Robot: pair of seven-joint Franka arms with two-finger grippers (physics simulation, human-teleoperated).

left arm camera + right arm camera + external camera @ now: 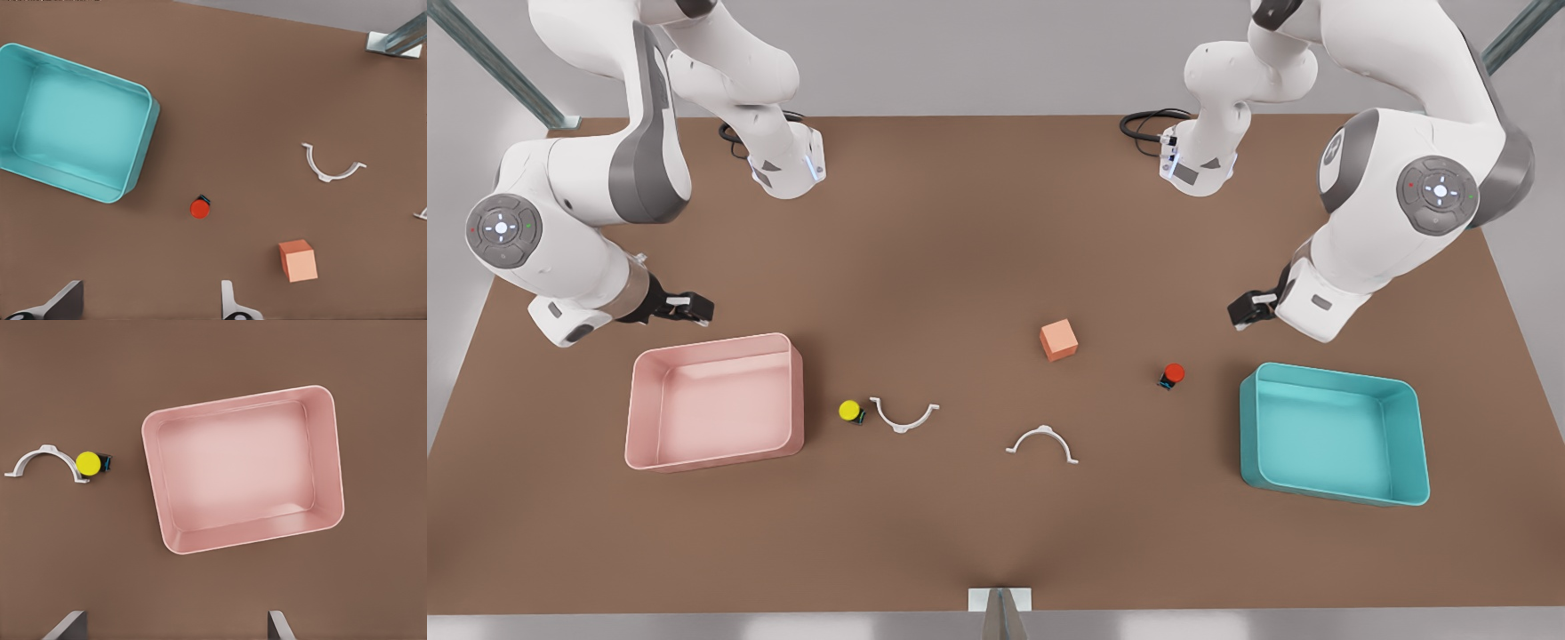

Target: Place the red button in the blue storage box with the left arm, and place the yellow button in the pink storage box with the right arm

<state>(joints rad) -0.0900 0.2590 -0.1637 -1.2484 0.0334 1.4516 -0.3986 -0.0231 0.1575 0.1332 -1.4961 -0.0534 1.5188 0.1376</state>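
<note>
Red button [1173,374] sits on the brown table [960,533] right of centre in the front view, apart from the blue storage box [1334,487], which lies in the lower right of that frame. From the left wrist view the same button [200,207] is near the middle, with the teal tray [141,143] in the upper left and nothing inside it. An orange cube [1058,340] stands up and to the left of the red button in the front view, well clear of it.

The yellow button [850,410] rests left of centre in the front view, just beside one white curved clip [904,417] and near the pink storage box [787,391] in the lower left; the tray holds nothing. In the right wrist view the yellow cap [88,463] touches or nearly touches the clip's end [47,457]. A second white clip [1042,442] lies in the lower middle of the front view.

The left gripper [1249,308] hangs above the table in the right half of the front view, above the teal tray's far side; its fingers [230,303] are spread wide and hold nothing. The right gripper [685,308] hovers in the left half, above the pink tray's far edge, its fingers [277,625] likewise apart and empty.
</note>
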